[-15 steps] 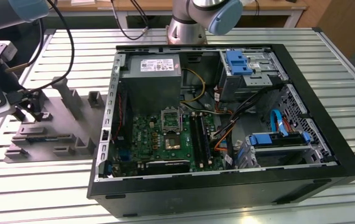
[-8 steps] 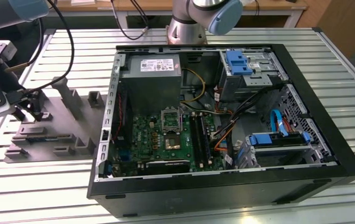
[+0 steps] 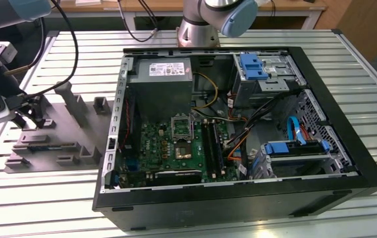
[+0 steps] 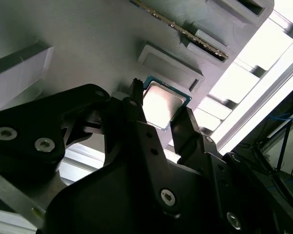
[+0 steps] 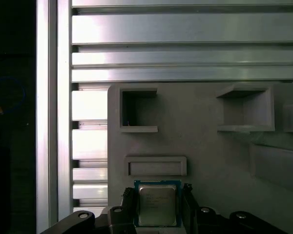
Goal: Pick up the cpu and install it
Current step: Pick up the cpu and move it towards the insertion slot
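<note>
Lying on the slatted metal surface (image 3: 373,99), the open black case (image 3: 347,188) takes most of the exterior view. At the exterior view's left of it sits a grey tray (image 3: 49,148). The gripper (image 5: 157,192) hangs over this tray. In both wrist views its fingers (image 5: 128,201) (image 4: 136,114) grasp the cpu (image 5: 157,207) (image 4: 162,103) by two opposite edges, just beside a shallow rectangular recess (image 5: 156,166) of the tray.

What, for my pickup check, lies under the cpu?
The grey fixture plate, lying on the slatted metal table, spreads beneath the cpu. The spot directly under the chip is covered, so whether a recess holds it, or it is lifted clear, cannot be seen.
</note>
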{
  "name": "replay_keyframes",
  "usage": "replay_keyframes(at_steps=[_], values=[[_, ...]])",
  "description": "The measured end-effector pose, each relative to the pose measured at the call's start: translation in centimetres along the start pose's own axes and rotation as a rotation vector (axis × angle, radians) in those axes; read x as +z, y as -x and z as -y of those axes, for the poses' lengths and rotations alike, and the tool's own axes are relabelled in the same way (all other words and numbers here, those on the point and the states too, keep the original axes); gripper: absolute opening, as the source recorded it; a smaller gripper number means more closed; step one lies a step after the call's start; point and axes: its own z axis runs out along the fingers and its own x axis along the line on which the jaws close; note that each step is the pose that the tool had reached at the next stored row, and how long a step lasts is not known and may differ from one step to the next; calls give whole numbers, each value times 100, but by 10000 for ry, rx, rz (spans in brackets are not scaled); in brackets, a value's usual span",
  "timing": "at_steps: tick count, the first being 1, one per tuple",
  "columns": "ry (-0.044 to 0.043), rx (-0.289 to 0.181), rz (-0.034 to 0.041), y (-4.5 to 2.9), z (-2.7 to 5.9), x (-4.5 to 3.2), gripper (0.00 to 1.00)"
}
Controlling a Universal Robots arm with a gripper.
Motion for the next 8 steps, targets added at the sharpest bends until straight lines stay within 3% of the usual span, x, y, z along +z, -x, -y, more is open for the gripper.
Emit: replay_keyframes(at_steps=[8], values=[[-3, -1, 0, 0, 0, -9, 47]])
